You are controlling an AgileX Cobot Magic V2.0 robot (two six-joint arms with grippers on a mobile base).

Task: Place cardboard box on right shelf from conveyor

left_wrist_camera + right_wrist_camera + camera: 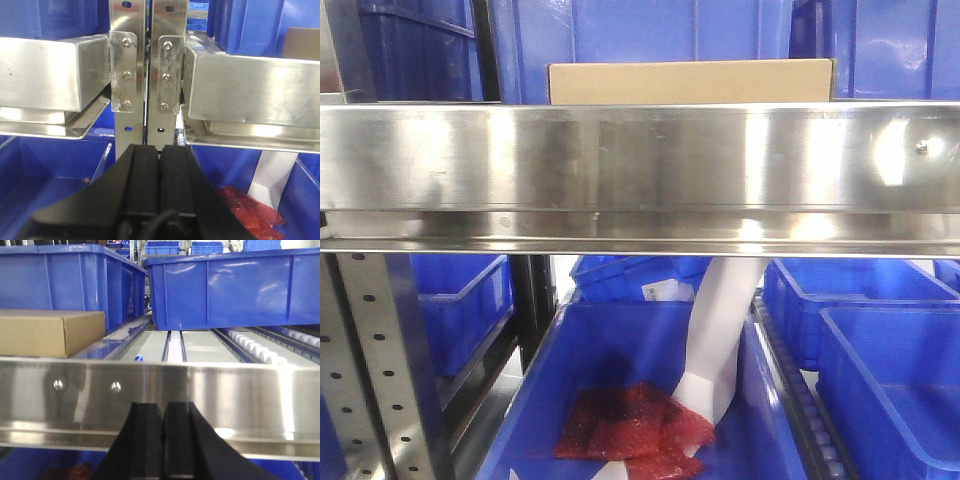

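The plain tan cardboard box (pixel 690 82) rests on the right shelf behind its shiny steel front rail (pixel 640 165). In the right wrist view the cardboard box (pixel 50 332) lies at the left, beyond the rail (pixel 225 395). My right gripper (pixel 162 407) is shut and empty, just in front of and below that rail, apart from the box. A corner of the box (pixel 302 44) shows at the left wrist view's upper right. My left gripper (pixel 160 150) is shut on nothing and faces the steel uprights (pixel 147 60). The conveyor is out of view.
Blue bins (pixel 225 287) stand on the shelf behind and beside the box, next to roller tracks (pixel 260 347). Below the rail lie more blue bins (pixel 880 350), one holding a red mesh bag (pixel 630 425) and a white chute (pixel 725 330). A perforated upright (pixel 370 360) stands at the left.
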